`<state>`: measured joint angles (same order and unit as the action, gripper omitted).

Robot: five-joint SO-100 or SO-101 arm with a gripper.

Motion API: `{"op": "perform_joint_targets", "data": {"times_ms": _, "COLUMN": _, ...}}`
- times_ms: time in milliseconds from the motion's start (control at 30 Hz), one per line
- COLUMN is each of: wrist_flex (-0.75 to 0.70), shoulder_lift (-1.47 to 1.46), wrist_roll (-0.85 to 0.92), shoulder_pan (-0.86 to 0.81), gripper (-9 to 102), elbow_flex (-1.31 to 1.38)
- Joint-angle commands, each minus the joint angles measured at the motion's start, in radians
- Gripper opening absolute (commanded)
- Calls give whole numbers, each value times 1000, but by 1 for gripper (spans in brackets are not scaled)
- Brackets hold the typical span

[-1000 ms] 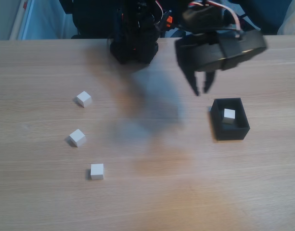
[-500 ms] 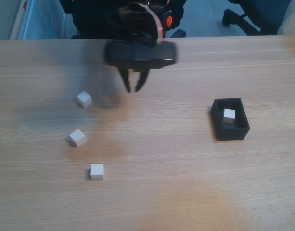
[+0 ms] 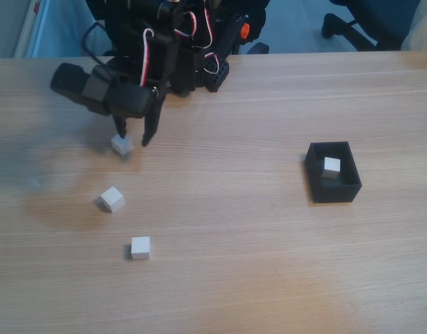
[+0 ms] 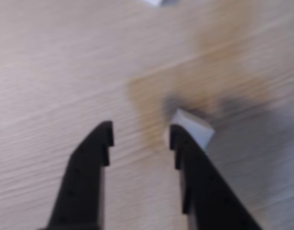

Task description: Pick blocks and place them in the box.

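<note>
- The nearest block [image 3: 140,248] lies loose on the worktop [image 3: 255,278] at the front left of the fixed view, untouched and waiting its turn.
- A second block [image 3: 111,199] sits a little farther back, turned at an angle, well apart from the arm.
- The box [image 3: 332,191] stands at the right with one block [image 3: 331,167] already inside, so one of four looks delivered.
- Farthest back, the end effector [image 3: 133,139] hangs with its fingers spread and empty, tips pointing down beside the third block [image 3: 120,144]; in the wrist view that block [image 4: 194,127] lies against the outer side of the right finger, not between them, so the aim looks slightly off.
- Half a second ago the end effector hung further right, mid-worktop; it has since swung left to this block.
</note>
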<state>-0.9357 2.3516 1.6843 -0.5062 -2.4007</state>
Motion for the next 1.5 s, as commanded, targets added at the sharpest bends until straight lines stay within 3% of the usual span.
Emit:
{"op": "perform_joint_targets", "data": {"times_ms": 0, "wrist_flex": 48, "shoulder_lift": 0, "wrist_roll": 46, "shoulder_pan": -52, "gripper": 12, "elbow_flex": -31}}
{"op": "perform_joint_targets", "data": {"times_ms": 467, "wrist_flex": 71, "shoulder_lift": -109, "wrist_roll": 100, "shoulder_pan": -141, "gripper": 17, "elbow_flex": -57}}
{"op": "perform_joint_targets", "data": {"times_ms": 1467, "wrist_flex": 150, "shoulder_lift": -201, "wrist_roll": 98, "shoulder_pan": -181, "gripper": 18, "elbow_flex": -58}}
